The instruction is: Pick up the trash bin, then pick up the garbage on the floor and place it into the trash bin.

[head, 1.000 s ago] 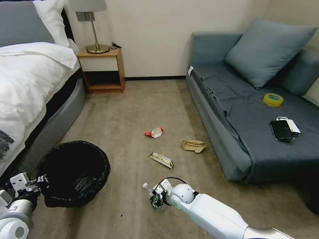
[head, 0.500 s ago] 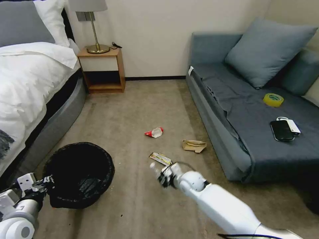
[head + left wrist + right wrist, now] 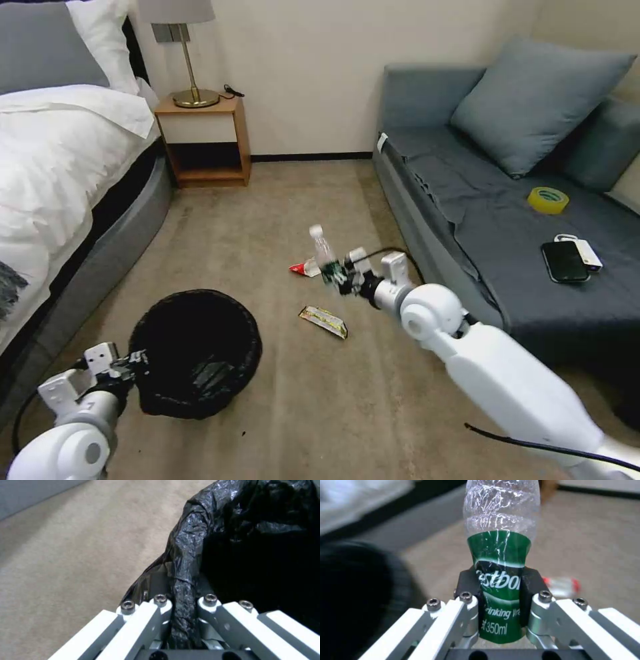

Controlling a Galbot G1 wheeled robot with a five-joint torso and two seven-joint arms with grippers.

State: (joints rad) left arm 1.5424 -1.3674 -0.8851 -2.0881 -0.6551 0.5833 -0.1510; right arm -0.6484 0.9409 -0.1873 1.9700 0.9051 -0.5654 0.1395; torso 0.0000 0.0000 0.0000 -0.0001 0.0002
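Trash bin is held off the floor at lower left, its lined rim pinched in the closed left pincer. Right pincer is clamped on the clear bottle, held aloft over the floor, well apart from the bin. Recommended: carry the bottle above the bin mouth before releasing. Gold wrapper and red-and-white packet lie uncollected.

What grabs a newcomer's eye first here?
The right claw holds a clear plastic bottle with a green label up over the carpet, mid-room. At lower left, the left claw pinches the liner at the rim of the black trash bin. A gold wrapper lies on the floor between them.
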